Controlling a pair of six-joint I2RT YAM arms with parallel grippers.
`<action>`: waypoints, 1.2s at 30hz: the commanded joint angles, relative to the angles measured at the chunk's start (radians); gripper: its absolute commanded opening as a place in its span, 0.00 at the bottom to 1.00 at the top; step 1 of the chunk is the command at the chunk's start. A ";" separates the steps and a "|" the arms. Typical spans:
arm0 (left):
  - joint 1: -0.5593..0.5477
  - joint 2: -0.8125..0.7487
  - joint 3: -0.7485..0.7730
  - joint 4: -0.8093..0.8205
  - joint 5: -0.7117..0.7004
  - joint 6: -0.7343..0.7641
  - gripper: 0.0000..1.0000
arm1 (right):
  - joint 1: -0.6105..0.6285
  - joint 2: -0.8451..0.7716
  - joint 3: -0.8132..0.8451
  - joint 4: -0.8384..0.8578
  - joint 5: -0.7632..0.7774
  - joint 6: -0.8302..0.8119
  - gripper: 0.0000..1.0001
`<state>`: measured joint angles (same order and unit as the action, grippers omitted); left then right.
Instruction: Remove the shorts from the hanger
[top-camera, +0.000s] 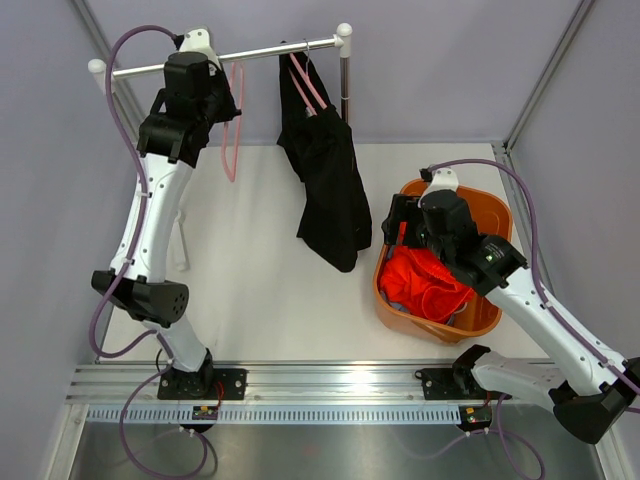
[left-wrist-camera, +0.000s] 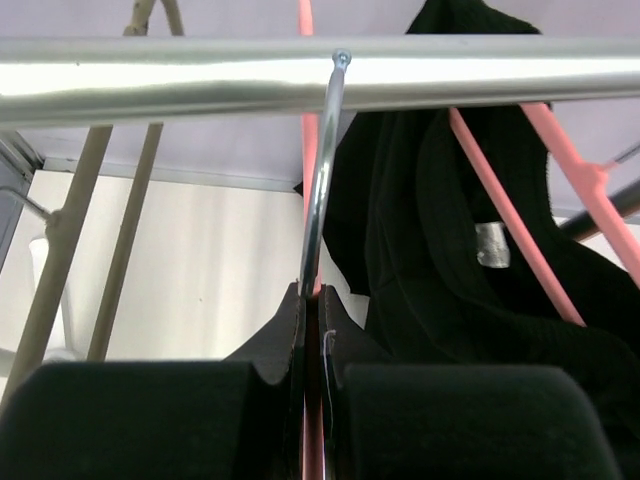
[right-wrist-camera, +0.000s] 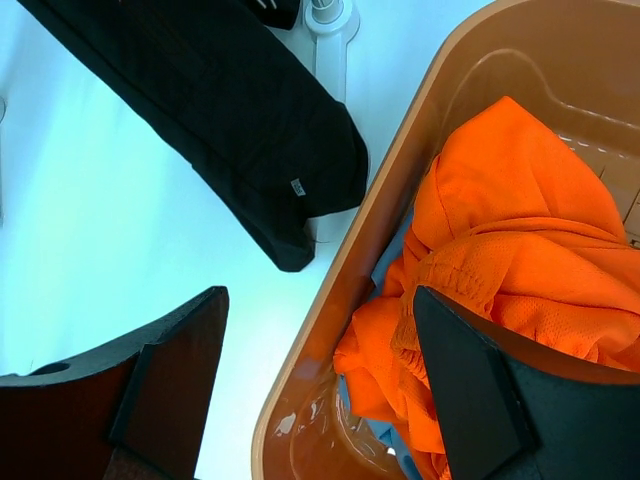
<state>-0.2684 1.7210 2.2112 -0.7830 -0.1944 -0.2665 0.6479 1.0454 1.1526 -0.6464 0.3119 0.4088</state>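
Note:
Black shorts (top-camera: 325, 180) hang on a pink hanger (top-camera: 303, 85) from the metal rail (top-camera: 260, 52); they also show in the left wrist view (left-wrist-camera: 440, 260) and the right wrist view (right-wrist-camera: 220, 110). Orange shorts (top-camera: 425, 282) lie in the orange basket (top-camera: 492, 215), with a strip of light blue shorts (right-wrist-camera: 387, 268) under them. My left gripper (top-camera: 222, 105) is shut on the neck of an empty pink hanger (top-camera: 232, 140), whose metal hook (left-wrist-camera: 322, 170) is in front of the rail. My right gripper (right-wrist-camera: 320, 295) is open and empty, its jaws on either side of the basket's left rim.
The rack's right post (top-camera: 346, 80) stands just behind the black shorts, and its foot (right-wrist-camera: 330, 15) is beside the basket. The rack's left legs (left-wrist-camera: 120, 240) are at the left. Frame walls close in the white table on both sides.

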 joint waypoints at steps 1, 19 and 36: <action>0.006 0.014 0.050 0.151 0.038 0.015 0.00 | -0.008 -0.013 0.032 0.053 -0.025 -0.031 0.84; 0.028 0.132 0.130 0.257 -0.122 0.061 0.00 | -0.007 0.013 0.022 0.082 -0.045 -0.065 0.84; 0.072 0.118 0.004 0.274 -0.122 0.056 0.10 | -0.007 0.002 0.001 0.071 -0.073 -0.042 0.83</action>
<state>-0.2073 1.8988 2.2524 -0.5690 -0.3008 -0.2138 0.6476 1.0603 1.1515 -0.6022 0.2668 0.3622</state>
